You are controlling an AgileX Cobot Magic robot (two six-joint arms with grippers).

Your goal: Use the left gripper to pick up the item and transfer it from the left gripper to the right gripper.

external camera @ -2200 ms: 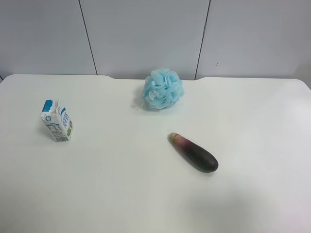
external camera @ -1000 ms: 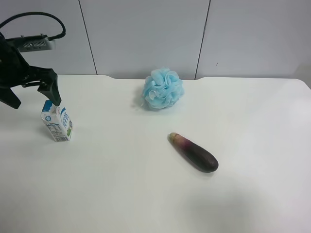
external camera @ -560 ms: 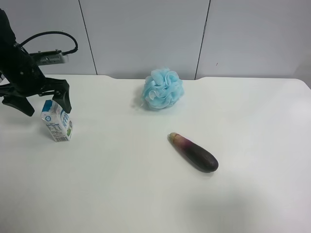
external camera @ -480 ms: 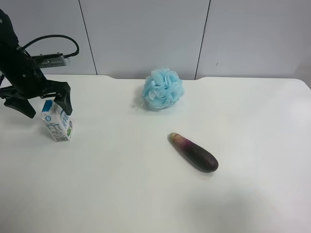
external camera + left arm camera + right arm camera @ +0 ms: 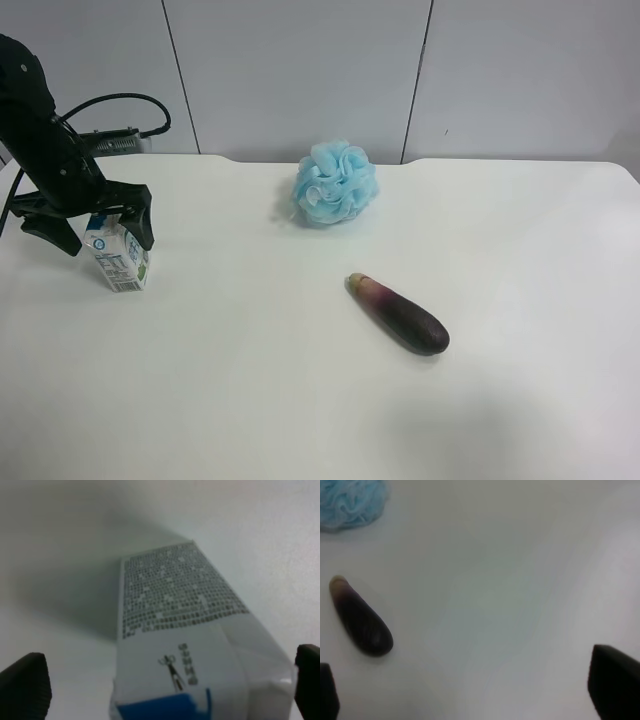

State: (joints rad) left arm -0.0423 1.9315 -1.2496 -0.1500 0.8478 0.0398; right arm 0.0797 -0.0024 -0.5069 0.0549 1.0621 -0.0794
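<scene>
**Left gripper wide around the carton top, nothing held**

I see the left gripper [image 5: 108, 243] low over the table, at the exterior high view's left side, with its jaws wide apart. One finger is on each side of the gabled top of the item [image 5: 120, 260] — the carton is between them, not clamped. In the left wrist view a gap shows between one finger and the carton; on the other side I cannot tell if the finger touches the carton edge. The carton stands upright on the white table [image 5: 300, 410], a little turned, with its blue band at the top and the small printed text on the side that faces the wrist camera. A black cable goes in a loop from the arm to the small camera above the gripper.

The right gripper [image 5: 470, 687] is out of the exterior high view. Its own camera shows both fingertips far apart and nothing between them, only bare table.

Well apart from the carton, the blue bath sponge [image 5: 335, 183] sits near the table's far edge — the dark eggplant [image 5: 400, 313] lies nearer, around the middle of the table.
</scene>
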